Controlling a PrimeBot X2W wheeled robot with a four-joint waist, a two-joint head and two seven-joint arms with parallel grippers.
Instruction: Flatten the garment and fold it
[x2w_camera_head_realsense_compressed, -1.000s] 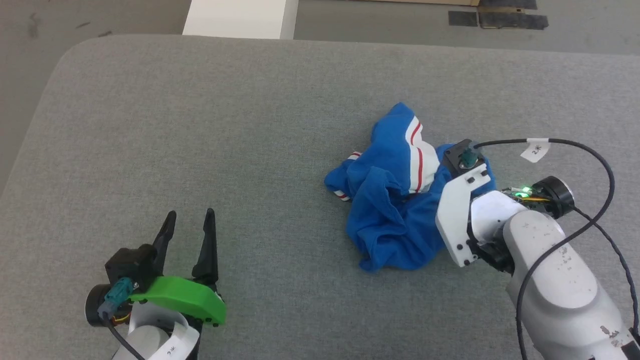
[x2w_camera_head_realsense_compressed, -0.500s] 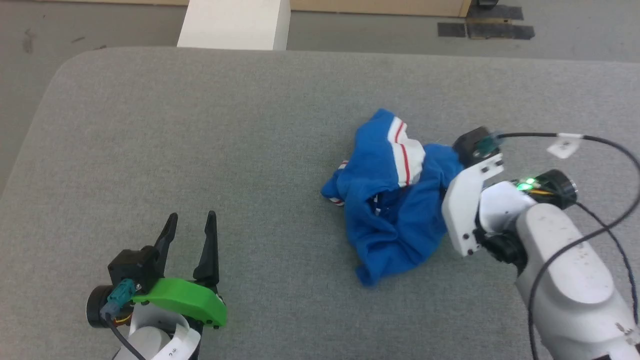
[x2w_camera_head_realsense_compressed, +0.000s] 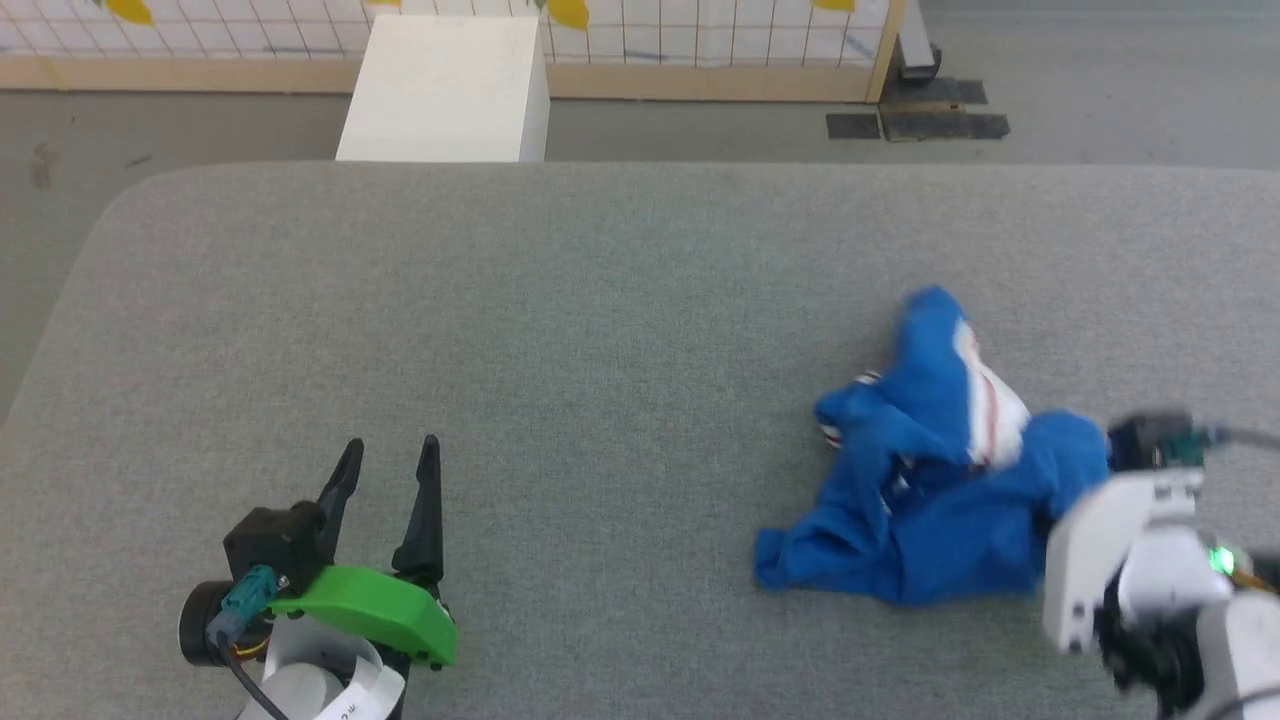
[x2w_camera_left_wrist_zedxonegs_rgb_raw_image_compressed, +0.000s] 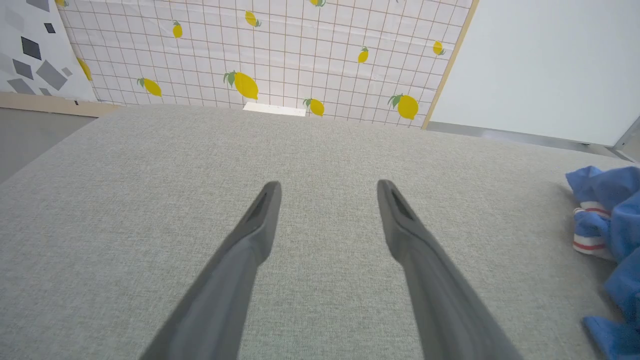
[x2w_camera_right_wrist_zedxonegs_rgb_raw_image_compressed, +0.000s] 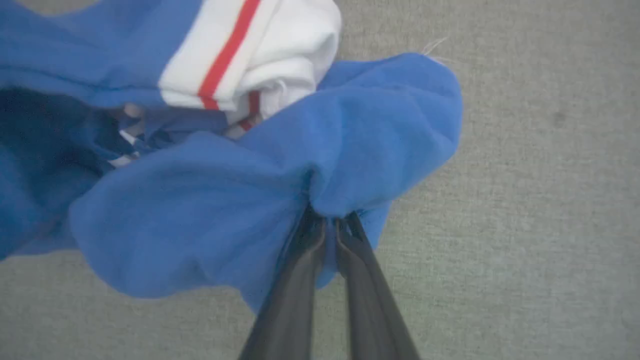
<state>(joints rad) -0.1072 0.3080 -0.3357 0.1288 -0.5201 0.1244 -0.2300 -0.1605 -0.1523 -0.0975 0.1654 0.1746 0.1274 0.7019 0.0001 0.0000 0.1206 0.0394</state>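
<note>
Right gripper (x2w_camera_right_wrist_zedxonegs_rgb_raw_image_compressed: 327, 220) is clamped on the garment (x2w_camera_head_realsense_compressed: 930, 520): my two fingers are nearly together, with a pinch of blue cloth bunched between the tips. The garment is a crumpled heap on the right side of the grey table (x2w_camera_head_realsense_compressed: 500, 300), toward the near edge, not flattened. A white sleeve with a red stripe sits on top of the heap, with blue folds around and below it. A bit of striped trim pokes out on the heap's left side. One blue corner trails out to the left along the table. The head view is blurred around my right wrist. Left gripper (x2w_camera_head_realsense_compressed: 391, 443) is low on the left, well apart from the garment, fingers spread wide with nothing between them, over bare table. White box (x2w_camera_head_realsense_compressed: 445, 90) stands on the floor past the far edge
</note>
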